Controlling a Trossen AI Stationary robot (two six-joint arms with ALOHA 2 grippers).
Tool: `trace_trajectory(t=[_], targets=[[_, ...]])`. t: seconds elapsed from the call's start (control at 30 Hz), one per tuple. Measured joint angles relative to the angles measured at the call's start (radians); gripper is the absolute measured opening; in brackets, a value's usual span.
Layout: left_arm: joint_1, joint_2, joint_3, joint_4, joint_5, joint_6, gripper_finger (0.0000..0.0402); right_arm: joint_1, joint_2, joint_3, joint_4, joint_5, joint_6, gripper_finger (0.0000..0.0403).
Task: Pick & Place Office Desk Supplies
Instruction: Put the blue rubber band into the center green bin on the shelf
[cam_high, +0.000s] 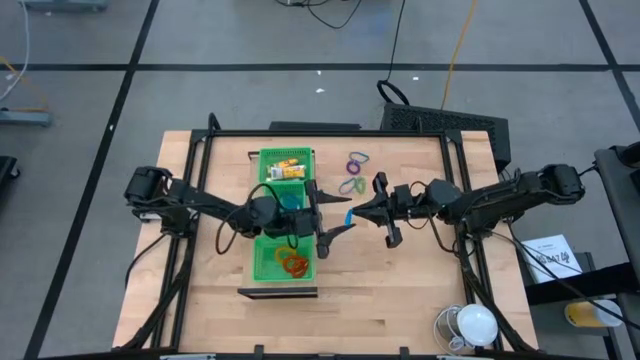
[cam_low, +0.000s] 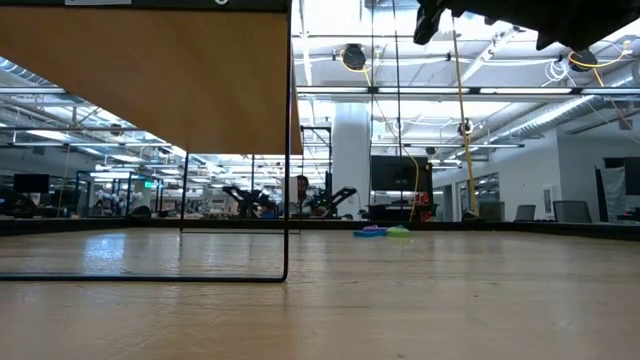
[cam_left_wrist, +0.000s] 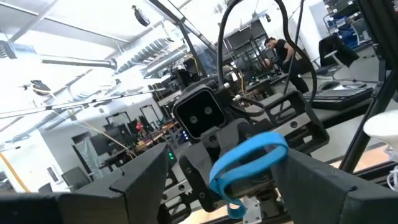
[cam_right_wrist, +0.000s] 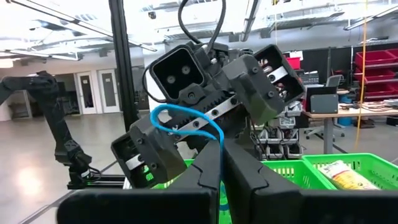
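Facing each other above the table, the left gripper (cam_high: 335, 212) stands wide and the right gripper (cam_high: 372, 212) is closed on a blue loop (cam_high: 347, 216) between them. Beside the left gripper, the green tray (cam_high: 268, 262) holds orange-red loops (cam_high: 293, 265) and yellow pieces (cam_high: 288, 166). From the right wrist, the blue loop (cam_right_wrist: 186, 121) seems to reach the left fingers (cam_right_wrist: 149, 155).

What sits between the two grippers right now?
A blue loop, pinched by the shut right gripper and facing the open left gripper; high and both wrist views show it.
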Motion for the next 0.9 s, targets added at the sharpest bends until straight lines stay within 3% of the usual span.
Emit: trace_trajectory(t=[0.27, 0.67, 0.9], targets=[[0.002, -0.007, 0.0, 0.0, 0.001, 0.002, 0.027, 0.001, 0.0, 0.0, -0.005, 0.0, -0.007, 0.0], [0.002, -0.006, 0.0, -0.003, 0.028, -0.002, 0.0124, 0.001, 0.0, 0.0, -0.029, 0.0, -0.019, 0.0], [0.002, -0.006, 0.0, -0.003, 0.029, -0.005, 0.0069, 0.001, 0.0, 0.0, -0.034, 0.002, -0.019, 0.0]])
